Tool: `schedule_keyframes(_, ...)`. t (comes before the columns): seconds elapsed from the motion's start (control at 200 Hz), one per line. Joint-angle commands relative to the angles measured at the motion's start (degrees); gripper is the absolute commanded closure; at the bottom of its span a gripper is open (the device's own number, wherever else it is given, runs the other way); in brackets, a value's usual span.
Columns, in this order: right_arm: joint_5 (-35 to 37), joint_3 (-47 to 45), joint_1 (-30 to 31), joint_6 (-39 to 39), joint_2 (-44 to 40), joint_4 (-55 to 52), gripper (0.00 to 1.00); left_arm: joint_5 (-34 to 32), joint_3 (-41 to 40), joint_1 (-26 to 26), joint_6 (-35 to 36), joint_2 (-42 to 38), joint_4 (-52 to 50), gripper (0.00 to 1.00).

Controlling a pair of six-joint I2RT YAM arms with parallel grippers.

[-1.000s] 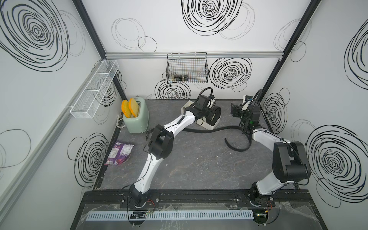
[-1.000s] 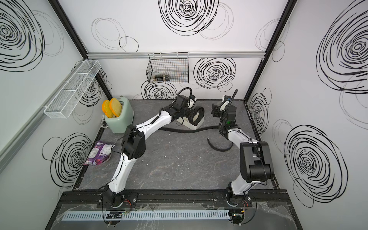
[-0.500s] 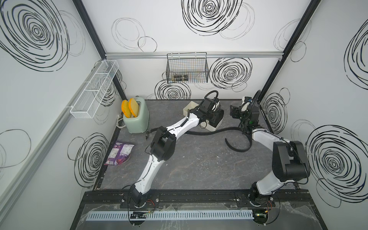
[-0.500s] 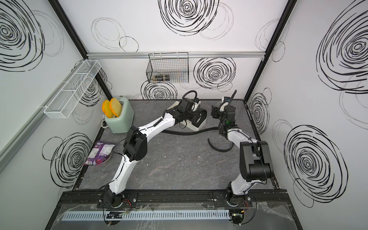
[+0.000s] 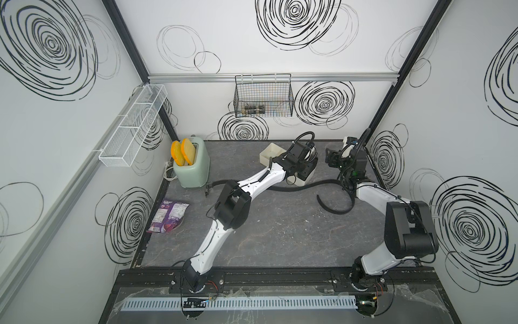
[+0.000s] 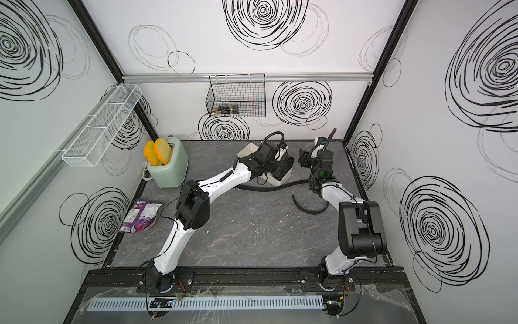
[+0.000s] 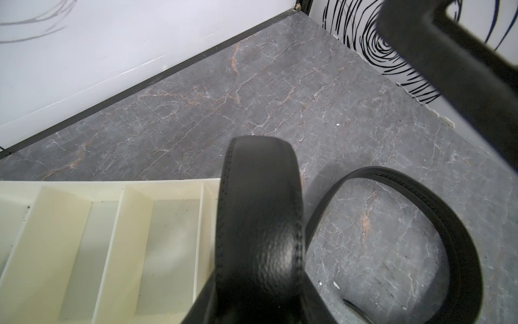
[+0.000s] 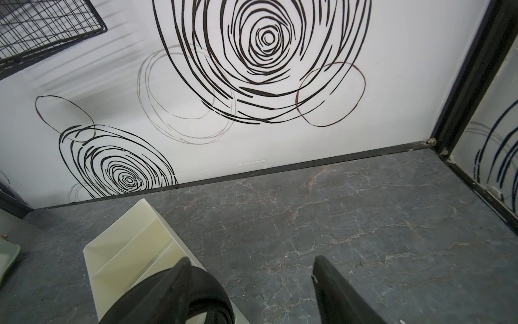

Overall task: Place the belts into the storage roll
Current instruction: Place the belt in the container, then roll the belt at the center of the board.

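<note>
Storage roll (image 5: 269,153) by the worktop's (image 5: 280,230) back edge, coiled belt (image 7: 260,224) upright at its end under the left gripper (image 5: 305,167), grip impossible to tell, right gripper (image 8: 252,294) spread alongside, other belt (image 5: 336,212) loose near the right edge.

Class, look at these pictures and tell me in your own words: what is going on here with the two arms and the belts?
The left gripper is at a coiled belt over the end of the cream tray nearest the right arm. Whether its jaws grip the coil is hidden. The tray compartments in view are empty. The right gripper hovers open beside the tray, holding nothing. A second belt lies uncoiled on the table.
</note>
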Motion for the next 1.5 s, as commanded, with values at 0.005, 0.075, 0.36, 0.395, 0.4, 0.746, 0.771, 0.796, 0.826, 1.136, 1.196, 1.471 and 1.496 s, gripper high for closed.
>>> schedule_keyframes(0.005,0.8,-0.4,-0.3,0.8,-2.2,1.8,0.30,0.7,0.3,-1.3,-0.2,2.1,-0.6,0.61)
schedule_keyframes(0.075,0.8,-0.3,-0.4,0.8,-2.5,1.7,0.30,-0.1,0.5,-1.2,-0.4,1.8,-0.5,0.49)
schedule_keyframes(0.36,0.9,1.5,-0.6,1.7,-3.3,1.4,0.25,1.6,-0.2,0.1,-1.5,-1.6,0.7,0.16)
schedule_keyframes(0.395,1.1,1.8,-0.7,1.7,-3.5,1.2,0.25,2.1,-0.4,0.3,-1.6,-2.0,1.0,0.13)
schedule_keyframes(0.4,1.2,1.8,-0.7,1.7,-3.6,1.1,0.24,2.2,-0.4,0.3,-1.7,-2.1,1.0,0.12)
schedule_keyframes(0.746,8.6,7.4,-2.1,5.1,-9.7,-11.4,0.02,7.5,-7.9,4.5,-6.5,-16.5,4.7,0.03)
schedule_keyframes(0.771,9.3,7.2,-2.5,7.5,-10.4,-12.1,0.02,8.0,-10.0,5.2,-7.1,-18.6,5.2,0.03)
schedule_keyframes(0.796,9.5,6.7,-2.9,9.8,-11.2,-12.4,0.02,8.6,-12.4,6.0,-7.6,-20.9,5.9,0.03)
schedule_keyframes(0.826,8.7,6.0,-3.5,12.0,-12.4,-13.3,0.02,9.2,-15.5,7.1,-8.3,-23.8,6.8,0.03)
schedule_keyframes(1.136,11.0,5.8,-2.0,8.1,-16.4,-38.1,0.02,17.4,-43.2,20.3,-8.7,-46.3,2.4,0.03)
schedule_keyframes(1.196,14.6,4.7,-1.0,5.1,-18.4,-42.2,0.02,18.7,-47.3,22.5,-8.2,-48.4,1.4,0.03)
schedule_keyframes(1.471,19.6,-1.4,-0.5,-0.9,-18.3,-55.0,0.02,16.1,-56.9,24.0,-8.0,-50.7,1.8,0.03)
schedule_keyframes(1.496,19.5,-1.4,-0.5,-1.3,-17.4,-56.1,0.02,16.2,-57.2,24.2,-8.2,-50.4,1.9,0.03)
